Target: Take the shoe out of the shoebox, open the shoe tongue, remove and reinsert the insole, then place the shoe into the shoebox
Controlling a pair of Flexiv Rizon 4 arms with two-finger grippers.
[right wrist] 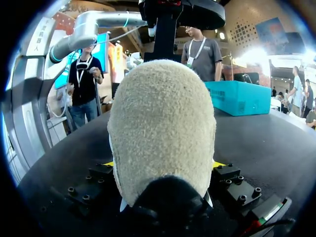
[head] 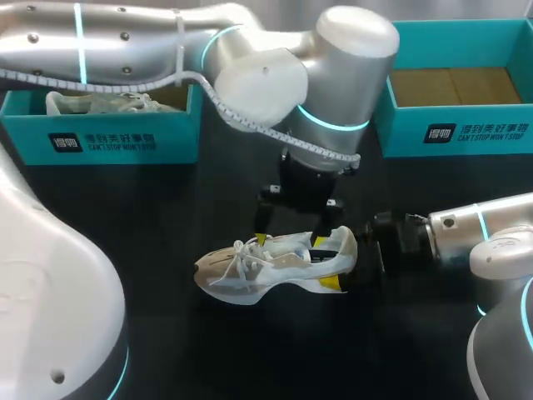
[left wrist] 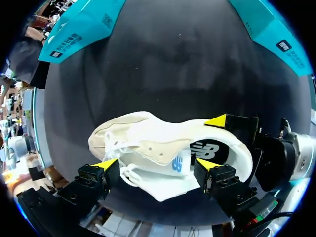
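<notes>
Table: black top [head: 166,200], bearing everything below.
Shoe: the white and beige shoe [head: 241,271] [left wrist: 148,143] [right wrist: 160,128] is out of both boxes, on the table near the middle. Its toe points to my left and its heel to my right, and it stands upright on its sole.
Insole: a dark insole [left wrist: 210,150] shows through the shoe's opening in the left wrist view.
Right gripper: the right gripper [head: 343,260] [right wrist: 163,165] comes in low from my right on the right arm [head: 475,229]. It clamps the heel, with a yellow tip peeking out on either side of the fuzzy heel in its own view. One of its fingertips [left wrist: 217,120] also shows against the heel's far side in the left wrist view.
Left gripper: the left gripper [head: 291,242] [left wrist: 156,164] hangs straight over the shoe on the left arm [head: 266,75]. Its fingers are spread wide along the shoe, one tip by the laces and the other at the opening, gripping nothing.
Left shoebox: the teal left shoebox [head: 108,142] stands at the far edge on my left, with a second shoe [head: 92,103] inside.
Right shoebox: the teal right shoebox [head: 454,129] stands at the far edge on my right, its brown floor showing.
</notes>
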